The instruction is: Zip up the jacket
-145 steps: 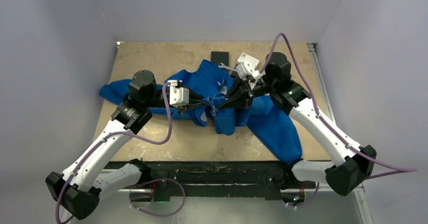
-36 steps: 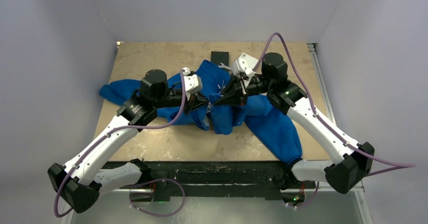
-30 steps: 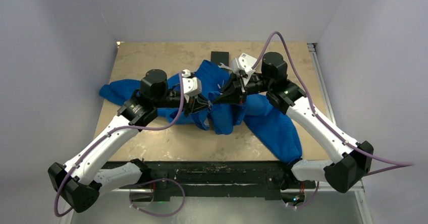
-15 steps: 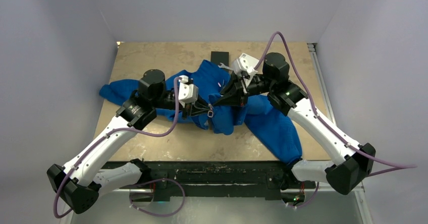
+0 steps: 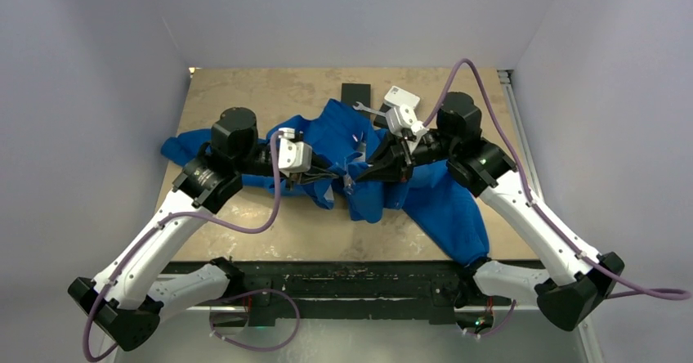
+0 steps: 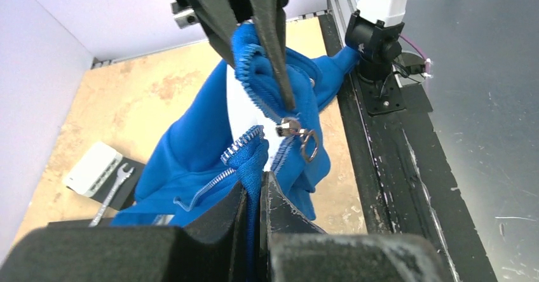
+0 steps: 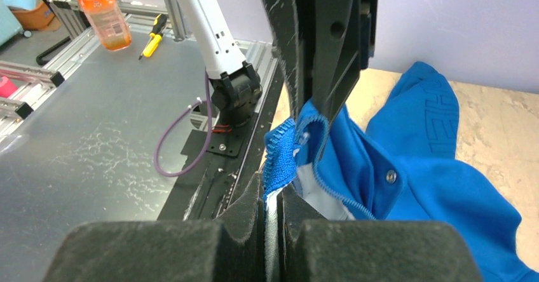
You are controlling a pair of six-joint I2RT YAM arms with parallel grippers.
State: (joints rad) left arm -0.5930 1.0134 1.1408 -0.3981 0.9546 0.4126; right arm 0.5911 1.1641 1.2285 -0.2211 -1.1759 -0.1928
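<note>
Change: the left hand (image 5: pixel 333 177) and right hand (image 5: pixel 365 175) meet a little nearer the worktop's (image 5: pixel 245 101) near edge than a second ago. The right arm's elbow has swung outward and the left's has drawn back. The jacket (image 5: pixel 441 203) sprawls as before.
Left hand: shut tight on one toothed edge (blue fabric squeezed between its fingers).
Right hand: shut likewise on the opposite edge, with white lining beside its fingers.
Zipper: the slider (image 6: pixel 289 127) and its ring pull (image 6: pixel 309 147) hang between the hands, and the toothed edges spread apart beyond them.
Jacket: bunched across the worktop's middle, one sleeve at its left edge and the other trailing to its near right corner.
Surface: tan and mottled, with a black pad (image 5: pixel 356 93), wrench (image 5: pixel 369 111) and white box (image 5: pixel 404 97) at the worktop's far side.
Room: pale walls, and a grey metal bench beyond the worktop's near edge carrying an orange bottle (image 7: pixel 105 9) and a yellow screwdriver (image 7: pixel 152 44).
Hidden: the fingertips are a little apart from above, and I cannot tell whether either hand touches the slider.
</note>
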